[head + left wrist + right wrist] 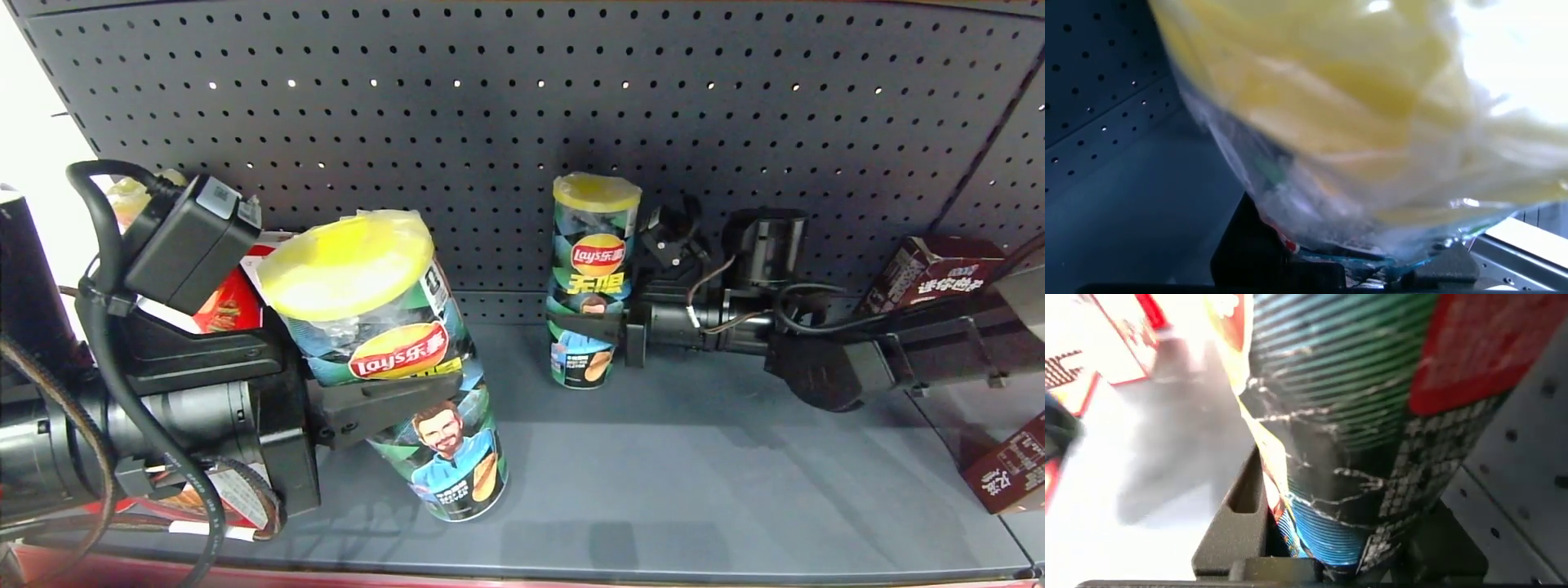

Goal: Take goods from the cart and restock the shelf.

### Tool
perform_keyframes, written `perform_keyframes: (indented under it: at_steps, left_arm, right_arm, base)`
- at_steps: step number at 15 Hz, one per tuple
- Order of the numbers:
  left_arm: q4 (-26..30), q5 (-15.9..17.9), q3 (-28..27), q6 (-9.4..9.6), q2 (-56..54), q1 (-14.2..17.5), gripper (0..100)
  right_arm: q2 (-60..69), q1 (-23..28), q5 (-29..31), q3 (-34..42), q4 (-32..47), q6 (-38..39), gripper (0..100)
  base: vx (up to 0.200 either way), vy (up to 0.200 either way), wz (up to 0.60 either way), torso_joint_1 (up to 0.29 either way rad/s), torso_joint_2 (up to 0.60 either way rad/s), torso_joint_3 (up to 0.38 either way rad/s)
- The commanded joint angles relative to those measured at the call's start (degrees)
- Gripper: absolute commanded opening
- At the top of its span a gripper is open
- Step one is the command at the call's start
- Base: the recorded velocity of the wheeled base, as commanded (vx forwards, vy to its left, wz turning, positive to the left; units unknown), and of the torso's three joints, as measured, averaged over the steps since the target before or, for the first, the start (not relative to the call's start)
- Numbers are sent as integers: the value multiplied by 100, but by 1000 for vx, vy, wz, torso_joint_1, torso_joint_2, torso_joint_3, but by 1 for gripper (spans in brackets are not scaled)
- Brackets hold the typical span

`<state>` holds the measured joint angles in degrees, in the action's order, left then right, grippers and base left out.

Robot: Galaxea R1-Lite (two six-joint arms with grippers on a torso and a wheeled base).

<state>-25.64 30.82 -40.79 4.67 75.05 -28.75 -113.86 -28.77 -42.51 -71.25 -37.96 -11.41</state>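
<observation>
My left gripper (390, 390) is shut on a chips can (384, 343) with a yellow lid, held tilted over the front left of the grey shelf (694, 474). Whether its base touches the shelf I cannot tell. In the left wrist view the can's yellow lid (1372, 106) looms close above the gripper's dark fingers (1249, 253). My right gripper (589, 317) is shut on a second chips can (594, 269), upright near the pegboard at the shelf's middle back. In the right wrist view that can (1372, 416) sits between the fingers (1237, 531).
A perforated grey back panel (522, 98) closes the shelf behind. Brown boxes (931, 273) stand at the right, with another (1008, 474) nearer the front right. Red packages (229, 306) lie behind my left arm. Open shelf floor lies between the two cans and toward the front.
</observation>
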Motion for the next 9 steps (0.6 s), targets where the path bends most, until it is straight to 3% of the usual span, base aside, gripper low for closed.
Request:
perform_keyframes:
  at_steps: [1,4,9]
  left_arm:
    - [-3,3,1,-1,-7,-8,0]
    - [6,-6,10,-1,-16,-8,0]
    - [41,-23,-8,-10,-34,-17,0]
  right_arm:
    - [945,-226,164,692,-18,104,0]
    - [1797,-577,595,1861,-89,122,0]
    - [1973,-964,920,2915,-1091,148,0]
  base:
    - [0,0,0,0,0,0]
    - [0,0,0,0,0,0]
    - [0,0,0,0,0,0]
